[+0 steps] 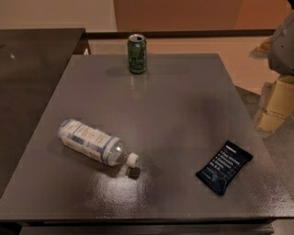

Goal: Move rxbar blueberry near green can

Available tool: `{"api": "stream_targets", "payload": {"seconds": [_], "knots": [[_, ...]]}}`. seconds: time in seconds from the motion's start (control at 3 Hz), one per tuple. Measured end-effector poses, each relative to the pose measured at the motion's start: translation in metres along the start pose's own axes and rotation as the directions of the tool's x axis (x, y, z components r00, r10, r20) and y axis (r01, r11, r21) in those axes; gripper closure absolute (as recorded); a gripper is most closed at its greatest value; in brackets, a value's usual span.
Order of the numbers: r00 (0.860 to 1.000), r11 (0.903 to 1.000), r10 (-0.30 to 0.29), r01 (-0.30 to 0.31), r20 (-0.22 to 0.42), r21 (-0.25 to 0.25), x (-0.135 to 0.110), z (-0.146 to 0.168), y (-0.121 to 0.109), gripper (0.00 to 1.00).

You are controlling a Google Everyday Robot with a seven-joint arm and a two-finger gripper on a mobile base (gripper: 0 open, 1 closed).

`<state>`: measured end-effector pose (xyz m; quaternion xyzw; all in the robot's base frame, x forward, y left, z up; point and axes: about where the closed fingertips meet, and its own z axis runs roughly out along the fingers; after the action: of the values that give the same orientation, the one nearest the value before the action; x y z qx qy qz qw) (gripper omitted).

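Tool (284, 43) barely shows at the upper right edge; apart or together, I cannot tell. On the table (183, 101), rxbar blueberry (224, 167) lies front-right, untouched, well apart from the green can (137, 53); I judge reaching and grasping it comes next.

A grey table (183, 105) with a glossy, speckled top fills most of the view, catching soft light near its front. A darker counter (32, 69) stands just beside it on the left. Behind run a pale floor (206, 46), a dark baseboard (183, 33), a cream wall (55, 13) and an orange-brown wall (183, 13). The gripper (274, 109) hangs past the table's right side.
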<state>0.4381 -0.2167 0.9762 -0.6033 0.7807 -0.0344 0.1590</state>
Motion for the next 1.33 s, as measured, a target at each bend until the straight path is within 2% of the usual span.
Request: {"api": "stream_targets", "payload": {"seconds": [0.67,1.0,1.33], "knots": [[1.000,0.9999,0.000,0.000,0.004,-0.015,-0.002,0.011,0.002,0.00],[0.999,0.9975,-0.037,0.038,0.014,-0.060,0.000,0.033,0.014,0.00],[0.993,0.9867,-0.117,0.120,0.032,-0.110,0.005,0.055,0.033,0.00]]}}
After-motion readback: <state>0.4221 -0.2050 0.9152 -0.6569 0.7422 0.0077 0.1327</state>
